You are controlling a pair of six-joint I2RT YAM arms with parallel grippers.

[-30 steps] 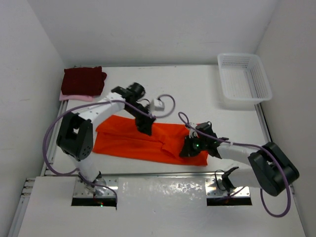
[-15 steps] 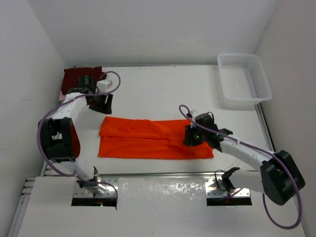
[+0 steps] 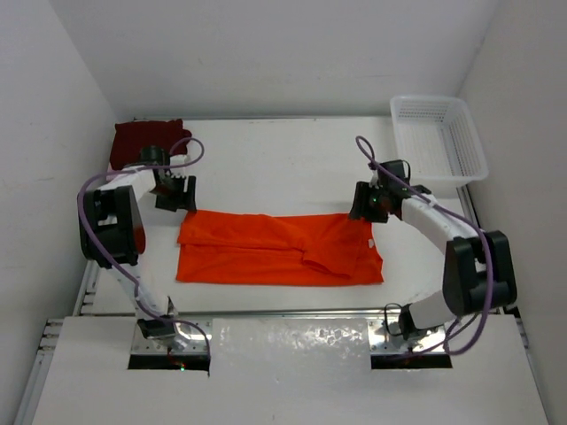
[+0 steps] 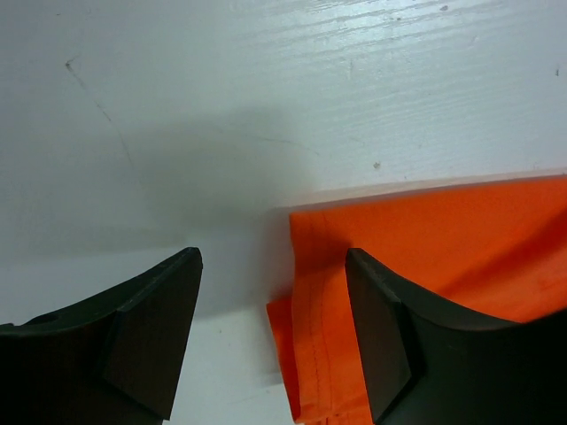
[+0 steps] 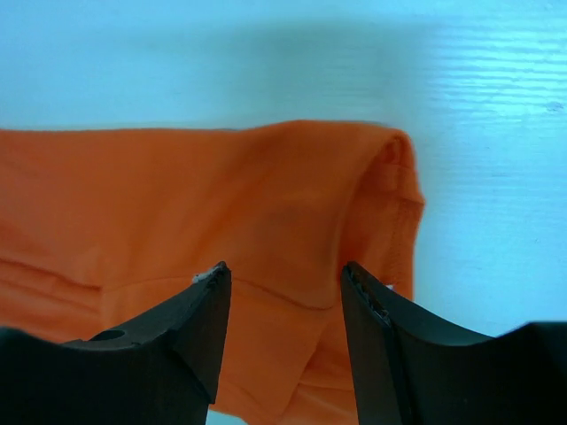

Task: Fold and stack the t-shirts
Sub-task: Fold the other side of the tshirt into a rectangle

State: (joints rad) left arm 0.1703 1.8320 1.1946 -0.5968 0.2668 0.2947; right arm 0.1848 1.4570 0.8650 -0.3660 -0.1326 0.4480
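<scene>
Folding the orange t-shirt (image 3: 275,252) — left gripper (image 3: 177,199) and right gripper (image 3: 363,208) hang empty, fingers apart, above its far corners — next, likely, pinch both

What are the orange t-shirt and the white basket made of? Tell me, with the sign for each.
Orange t-shirt: soft matte cloth, probably knit; it creases, folds and shows a stitched hem in the left wrist view. White basket: looks like stiff moulded plastic, faintly glossy, with open lattice walls.

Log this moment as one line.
orange t-shirt: folded band, flat | left gripper: open, at far-left corner | right gripper: open, at far-right corner
</scene>
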